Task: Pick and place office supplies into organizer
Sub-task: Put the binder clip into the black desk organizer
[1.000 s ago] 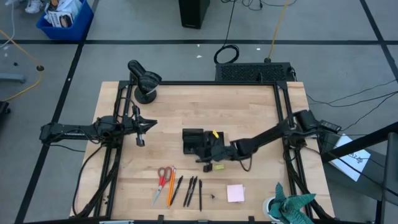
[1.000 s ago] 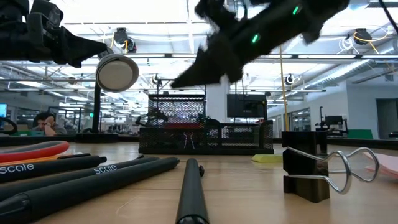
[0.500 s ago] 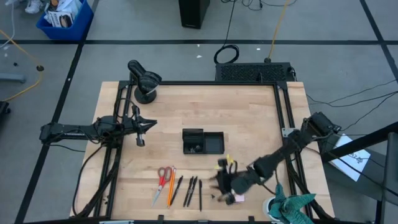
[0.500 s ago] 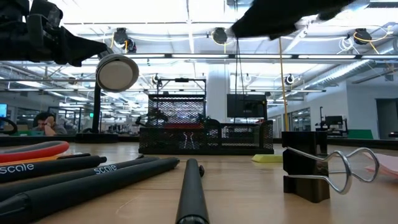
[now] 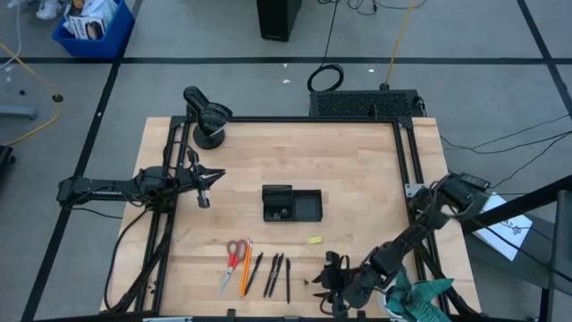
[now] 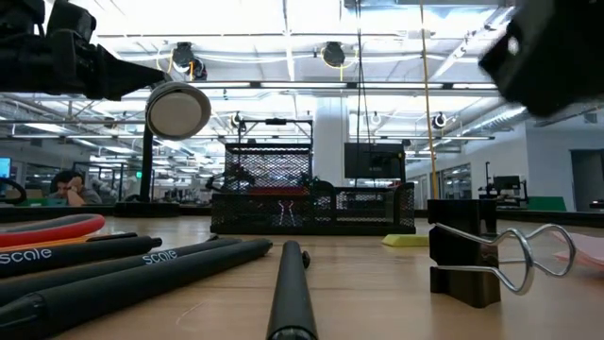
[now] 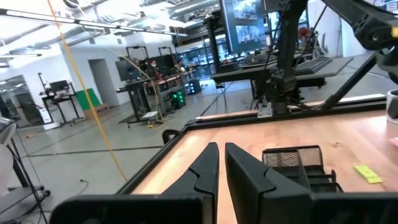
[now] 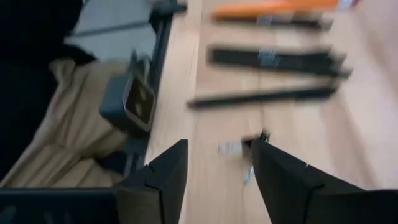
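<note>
The black organizer (image 5: 291, 204) stands mid-table. Near the front edge lie the red-handled scissors (image 5: 234, 258), two orange pencils (image 5: 245, 266) and black pens (image 5: 273, 274). A yellow piece (image 5: 315, 240) lies in front of the organizer. My right gripper (image 5: 326, 280) hovers open at the near edge, its fingers (image 8: 158, 177) held apart, pointing toward a small black clip (image 8: 252, 149) on the wood ahead. The pink sticky-note pad is hidden under that arm. My left gripper (image 5: 204, 199) waits shut at the table's left, also seen in its wrist view (image 7: 219, 163).
A round black dome-shaped device (image 5: 207, 116) stands at the far left corner. A teal-green plant stands at the near right corner beside my right arm. Black frame rails (image 5: 409, 161) run along the table's sides. Bare wood lies right of the organizer.
My right gripper has left the organizer and swung toward the table's near edge, turning as it went. It now hangs over the spot where the pink pad showed. The yellow piece, pens, scissors and organizer have stayed put.
</note>
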`<action>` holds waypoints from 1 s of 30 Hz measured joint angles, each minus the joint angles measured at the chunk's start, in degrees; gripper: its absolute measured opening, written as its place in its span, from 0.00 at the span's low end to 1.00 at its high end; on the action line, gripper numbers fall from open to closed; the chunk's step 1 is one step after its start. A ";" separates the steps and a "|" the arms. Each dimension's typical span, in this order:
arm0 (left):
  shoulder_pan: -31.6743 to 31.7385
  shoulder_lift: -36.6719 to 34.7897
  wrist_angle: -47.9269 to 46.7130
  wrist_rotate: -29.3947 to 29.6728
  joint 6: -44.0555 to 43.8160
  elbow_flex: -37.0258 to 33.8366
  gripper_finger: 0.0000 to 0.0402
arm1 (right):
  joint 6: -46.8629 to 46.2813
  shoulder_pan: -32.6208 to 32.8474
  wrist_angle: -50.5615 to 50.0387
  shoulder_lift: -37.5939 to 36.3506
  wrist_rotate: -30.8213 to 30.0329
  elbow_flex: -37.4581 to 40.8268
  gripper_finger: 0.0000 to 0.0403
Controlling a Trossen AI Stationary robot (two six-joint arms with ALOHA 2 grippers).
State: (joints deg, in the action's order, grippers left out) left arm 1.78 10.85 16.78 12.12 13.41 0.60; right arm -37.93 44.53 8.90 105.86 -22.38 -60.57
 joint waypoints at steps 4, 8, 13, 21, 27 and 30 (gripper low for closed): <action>0.00 0.00 -0.09 0.00 1.21 0.00 0.09 | -1.27 0.07 -1.19 0.41 0.11 0.05 0.44; 0.00 0.00 -0.26 0.02 1.49 0.00 0.09 | -1.29 -0.47 -3.34 0.42 -0.32 0.05 0.43; 0.01 0.00 -0.29 0.02 1.44 0.00 0.09 | -2.85 -1.46 -4.89 1.90 -0.33 0.03 0.43; 0.01 0.00 -0.28 0.02 -1.17 0.00 0.09 | -3.80 -1.93 -4.75 4.01 0.13 0.05 0.43; 0.01 0.00 -0.31 0.02 -1.92 0.00 0.09 | -2.51 -2.21 -3.05 4.00 0.14 0.03 0.42; 0.02 0.00 -0.31 0.02 -1.92 0.00 0.09 | -1.97 -2.21 -3.16 4.02 0.12 0.03 0.42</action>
State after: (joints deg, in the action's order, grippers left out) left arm 1.80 10.85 16.47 12.14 11.49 0.60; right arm -39.90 42.33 5.74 109.89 -22.27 -60.53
